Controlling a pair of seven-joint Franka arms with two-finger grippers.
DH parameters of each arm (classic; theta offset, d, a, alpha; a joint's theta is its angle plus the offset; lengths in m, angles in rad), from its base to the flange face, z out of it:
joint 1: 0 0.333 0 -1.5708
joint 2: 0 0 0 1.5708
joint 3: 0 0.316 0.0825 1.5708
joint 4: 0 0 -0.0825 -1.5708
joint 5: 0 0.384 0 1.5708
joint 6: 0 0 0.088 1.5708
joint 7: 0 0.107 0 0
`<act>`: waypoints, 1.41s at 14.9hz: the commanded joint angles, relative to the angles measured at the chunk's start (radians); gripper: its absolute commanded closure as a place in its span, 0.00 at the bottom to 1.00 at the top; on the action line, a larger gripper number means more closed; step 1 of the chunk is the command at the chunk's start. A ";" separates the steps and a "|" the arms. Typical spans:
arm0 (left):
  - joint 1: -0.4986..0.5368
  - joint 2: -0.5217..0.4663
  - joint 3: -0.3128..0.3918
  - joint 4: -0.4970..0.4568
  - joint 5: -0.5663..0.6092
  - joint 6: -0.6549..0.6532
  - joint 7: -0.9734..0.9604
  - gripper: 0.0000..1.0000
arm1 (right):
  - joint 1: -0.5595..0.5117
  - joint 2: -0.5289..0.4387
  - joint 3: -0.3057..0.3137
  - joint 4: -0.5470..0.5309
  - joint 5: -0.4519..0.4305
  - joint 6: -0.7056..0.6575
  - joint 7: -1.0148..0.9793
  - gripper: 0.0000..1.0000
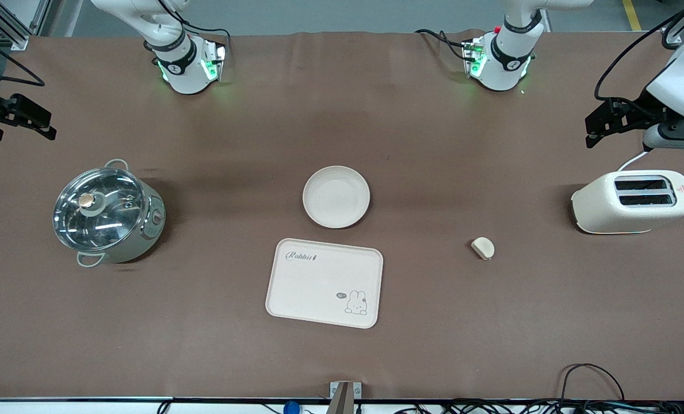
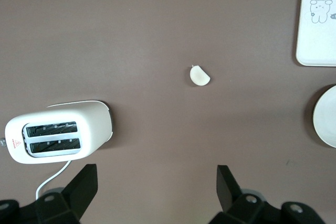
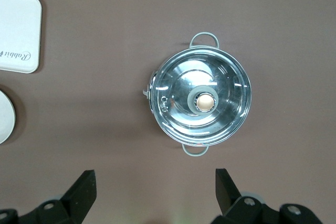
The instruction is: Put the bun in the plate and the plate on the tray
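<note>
Bun (image 1: pixel 483 248): bare bench, tray's 3 o'clock.
Plate (image 1: pixel 336 196): empty, tray's (image 1: pixel 324 282) 12 o'clock.
Left hand (image 2: pixel 155 184): spread, above toaster (image 1: pixel 633 202).
Right hand (image 3: pixel 155 184): spread, above pot (image 1: pixel 109 212).

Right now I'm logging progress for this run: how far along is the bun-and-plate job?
Nothing looks done yet. The bun lies bare on the table, toward the left arm's end. The plate is empty and sits beside the tray, not on it. Nothing is in hand: the left gripper hangs open over the table by the toaster, the right gripper open by the pot. Both steps remain.
</note>
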 commanded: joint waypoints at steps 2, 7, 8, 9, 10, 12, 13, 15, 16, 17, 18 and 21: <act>0.000 0.011 0.007 0.021 -0.009 -0.008 0.031 0.00 | -0.009 -0.005 0.007 -0.006 0.011 -0.001 0.013 0.00; 0.006 0.059 0.009 0.009 -0.009 -0.007 0.037 0.00 | -0.009 -0.004 0.007 -0.008 0.012 0.003 0.013 0.00; 0.005 0.098 0.009 0.006 -0.007 -0.005 0.039 0.00 | -0.007 -0.005 0.007 -0.011 0.014 -0.002 0.013 0.00; 0.005 0.148 0.009 -0.005 -0.015 0.007 0.022 0.00 | -0.006 -0.005 0.007 -0.011 0.018 -0.005 0.013 0.00; 0.005 0.197 0.009 -0.020 -0.027 0.071 0.008 0.00 | -0.006 -0.005 0.008 -0.014 0.028 -0.010 0.013 0.00; 0.006 0.303 0.009 -0.051 -0.041 0.232 -0.054 0.00 | 0.007 -0.004 0.008 -0.029 0.080 -0.002 0.011 0.00; 0.003 0.376 0.007 -0.049 -0.062 0.299 -0.119 0.00 | 0.031 0.008 0.008 -0.045 0.095 0.004 0.011 0.00; -0.006 0.481 0.003 -0.054 -0.105 0.425 -0.215 0.00 | 0.112 0.028 0.008 -0.089 0.120 0.059 0.025 0.00; -0.009 0.523 0.001 -0.064 -0.117 0.485 -0.246 0.00 | 0.144 0.048 0.008 -0.117 0.127 0.096 0.057 0.00; -0.012 0.547 0.000 -0.092 -0.131 0.552 -0.275 0.00 | 0.158 0.071 0.010 -0.144 0.152 0.139 0.090 0.00; -0.013 0.554 -0.013 -0.138 -0.139 0.620 -0.295 0.00 | 0.169 0.096 0.010 -0.166 0.196 0.173 0.095 0.00; -0.007 0.548 -0.059 -0.311 -0.139 0.841 -0.355 0.00 | 0.230 0.156 0.008 -0.233 0.236 0.254 0.103 0.00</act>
